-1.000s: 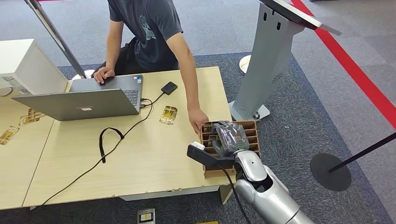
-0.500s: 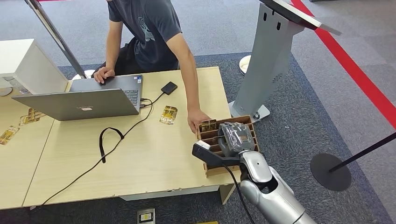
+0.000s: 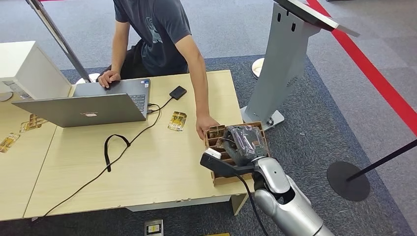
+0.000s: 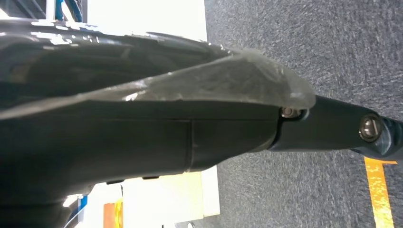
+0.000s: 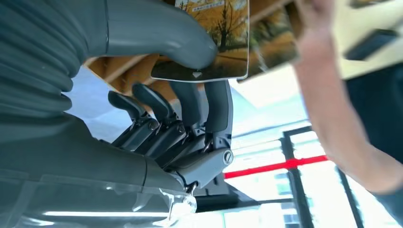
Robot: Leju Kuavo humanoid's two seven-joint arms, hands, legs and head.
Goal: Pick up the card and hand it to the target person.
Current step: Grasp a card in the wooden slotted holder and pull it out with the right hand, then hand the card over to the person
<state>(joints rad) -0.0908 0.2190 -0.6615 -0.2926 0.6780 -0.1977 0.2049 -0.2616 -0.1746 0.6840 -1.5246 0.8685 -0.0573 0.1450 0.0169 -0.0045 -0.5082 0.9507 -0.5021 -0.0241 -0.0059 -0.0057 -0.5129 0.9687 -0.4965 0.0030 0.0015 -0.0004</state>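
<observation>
A wooden card box (image 3: 220, 178) sits at the table's right front corner. My right hand (image 3: 243, 142) is just above it. In the right wrist view my right hand (image 5: 157, 90) pinches a card (image 5: 223, 47) with an autumn tree picture, the thumb on its face and the dark fingers (image 5: 216, 109) behind it. Another card (image 5: 274, 40) stands just behind. The seated person (image 3: 157, 34) reaches over, with a hand (image 3: 205, 125) on the box's far left corner. My left hand (image 4: 142, 137) is a dark close-up mass over carpet, and its fingers are unreadable.
A laptop (image 3: 83, 108), a black cable loop (image 3: 115, 145), a small black device (image 3: 178, 92) and a loose card (image 3: 177, 121) lie on the table. A grey kiosk stand (image 3: 285, 59) rises beyond the box. A stanchion base (image 3: 348, 181) stands on the carpet at right.
The box and the person's hand have shifted slightly left and away along the table. My right hand has risen a little, staying at the box.
</observation>
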